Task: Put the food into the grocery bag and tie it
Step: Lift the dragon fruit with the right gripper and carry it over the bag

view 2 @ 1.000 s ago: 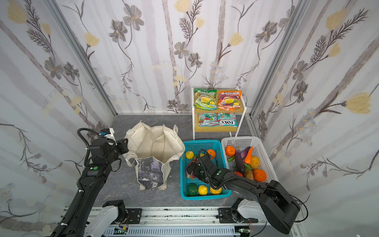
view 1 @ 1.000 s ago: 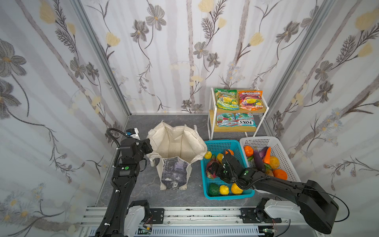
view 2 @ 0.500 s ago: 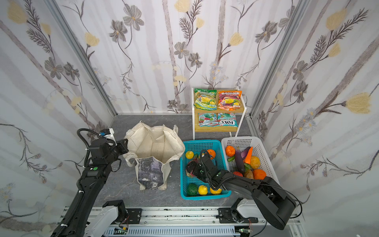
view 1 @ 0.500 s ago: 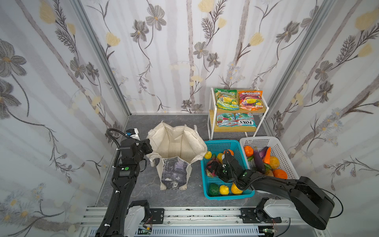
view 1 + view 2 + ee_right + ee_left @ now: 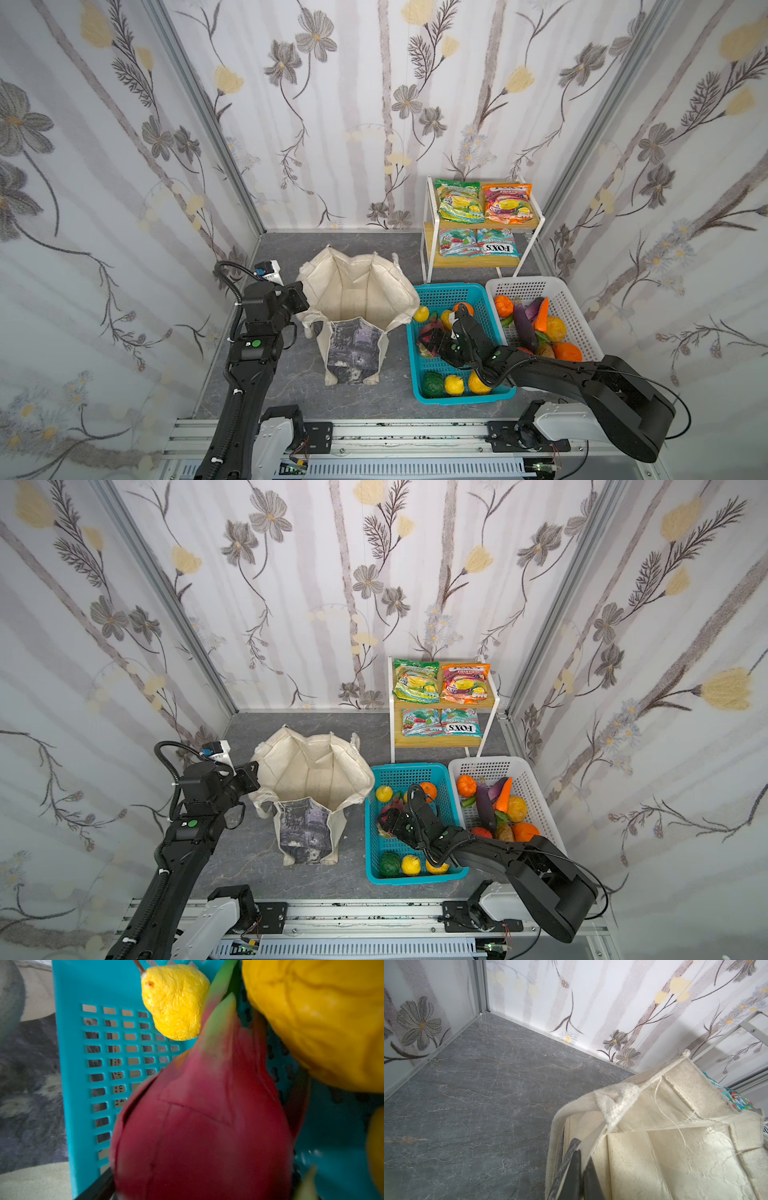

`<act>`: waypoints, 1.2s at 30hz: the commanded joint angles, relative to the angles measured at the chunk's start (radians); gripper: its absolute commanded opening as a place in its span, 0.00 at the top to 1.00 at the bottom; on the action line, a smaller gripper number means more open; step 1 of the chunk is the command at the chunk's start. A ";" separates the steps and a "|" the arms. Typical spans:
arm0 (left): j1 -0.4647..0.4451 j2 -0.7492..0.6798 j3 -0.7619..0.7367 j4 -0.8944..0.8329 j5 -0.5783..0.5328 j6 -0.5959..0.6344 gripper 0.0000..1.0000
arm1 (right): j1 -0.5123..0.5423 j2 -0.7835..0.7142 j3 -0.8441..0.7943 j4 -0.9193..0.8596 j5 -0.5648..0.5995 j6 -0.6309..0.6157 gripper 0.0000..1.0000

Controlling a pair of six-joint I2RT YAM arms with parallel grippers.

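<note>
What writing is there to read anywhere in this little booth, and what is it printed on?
"FOX'S": upside down on the teal snack packet, lower shelf.
Green packet, orange packet, red-and-teal packet: print too small.
Grocery bag panel: blurry, no legible words.

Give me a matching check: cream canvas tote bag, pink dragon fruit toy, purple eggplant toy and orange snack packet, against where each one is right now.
Things:
1. cream canvas tote bag
2. pink dragon fruit toy
3. purple eggplant toy
4. orange snack packet

Places:
A. in the white perforated plastic basket
B. on the upper shelf of the wooden rack
C. in the teal perforated plastic basket
D. rim pinched by the left gripper

Pairs: 1-D, 2-C, 3-A, 4-B
</note>
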State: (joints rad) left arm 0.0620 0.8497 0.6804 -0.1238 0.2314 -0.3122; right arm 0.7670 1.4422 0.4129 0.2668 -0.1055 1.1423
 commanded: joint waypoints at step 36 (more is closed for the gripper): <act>0.001 0.013 -0.008 0.065 0.023 -0.018 1.00 | 0.140 0.145 0.938 -0.363 0.071 -0.850 0.21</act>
State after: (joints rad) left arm 0.0620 0.8673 0.6765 -0.1078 0.2401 -0.3237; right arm 0.8913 1.5341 1.3087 -0.1005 -0.0044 0.3416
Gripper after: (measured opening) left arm 0.051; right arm 0.807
